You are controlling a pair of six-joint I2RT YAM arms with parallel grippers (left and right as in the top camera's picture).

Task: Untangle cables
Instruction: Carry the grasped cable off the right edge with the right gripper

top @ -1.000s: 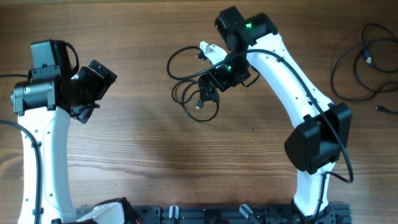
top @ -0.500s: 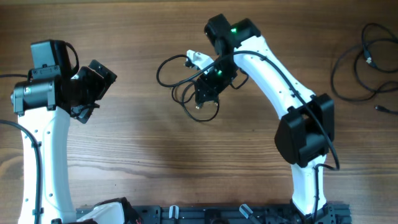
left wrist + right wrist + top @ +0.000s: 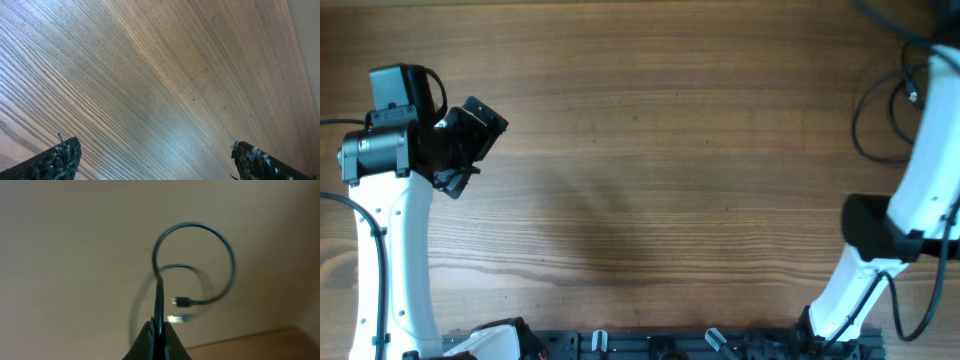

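In the right wrist view my right gripper [image 3: 159, 326] is shut on a thin black cable [image 3: 159, 287]. The cable rises from the jaws and curls into a loop [image 3: 220, 235] in the air. Its small plug ends [image 3: 182, 301] hang blurred beside the fingers, against a plain beige wall. In the overhead view only the white right arm [image 3: 920, 190] shows at the far right, with its gripper out of frame. More black cables [image 3: 861, 118] lie in loops at the table's right edge, partly behind that arm. My left gripper [image 3: 458, 178] [image 3: 155, 152] hangs open over bare wood.
A strip of the wooden table [image 3: 250, 342] shows at the lower right of the right wrist view. The arms' base rail [image 3: 650, 345] runs along the front edge. The left arm [image 3: 385, 200] stands at the far left.
My right gripper closed on the cable clump in the table's middle and swung far right and up with it. The clump is gone from the middle. The left arm has not moved.
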